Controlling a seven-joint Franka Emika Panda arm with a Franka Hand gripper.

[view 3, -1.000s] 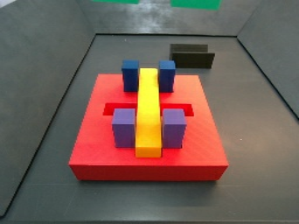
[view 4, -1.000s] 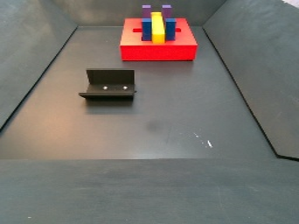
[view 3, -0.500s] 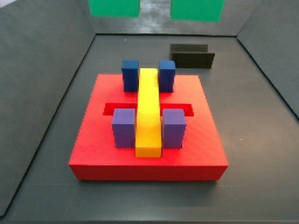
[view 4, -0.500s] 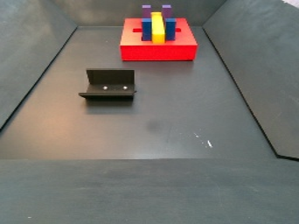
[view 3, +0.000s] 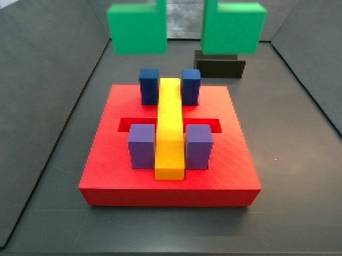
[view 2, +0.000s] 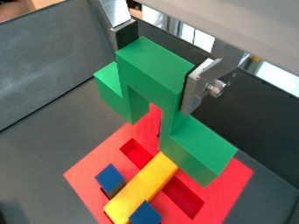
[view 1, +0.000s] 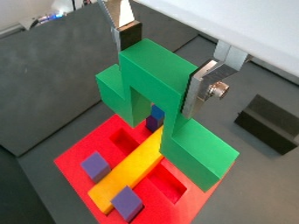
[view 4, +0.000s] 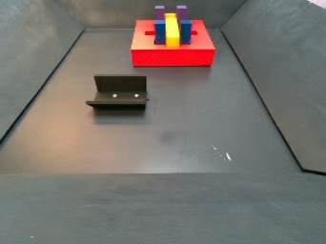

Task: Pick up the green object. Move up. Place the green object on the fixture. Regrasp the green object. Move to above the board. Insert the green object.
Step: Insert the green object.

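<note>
Between the silver fingers (view 1: 208, 80) of the gripper (view 1: 163, 63) the green object (view 1: 158, 92) is sitting, its top bar clamped from both sides and its two legs pointing down; both wrist views are showing this grip (view 2: 158, 70), with the dark pads pressing flat against the green faces (view 2: 152, 87). The jaws are standing as wide as the bar between them, closed on the piece.

Below the piece, the board (view 1: 211, 206) is lying flat, and the legs are hanging clear above it, not touching. In a side view, the two legs of the green object (view 3: 138, 28) are showing at the top edge, one on each side of a gap, above the far end of the board (view 3: 241, 165). The gripper itself is out of frame there.

On the board, the yellow bar (view 3: 170, 125) is running lengthwise between the blue blocks (view 3: 148, 85) at the far end and the purple blocks (view 3: 142, 146) at the near end.

Right of the board in a wrist view, the fixture (view 1: 271, 122) is standing on the floor, well apart from the piece. In a side view it is standing alone on the floor (view 4: 118, 92), with the board (view 4: 173, 52) at the far end.
</note>
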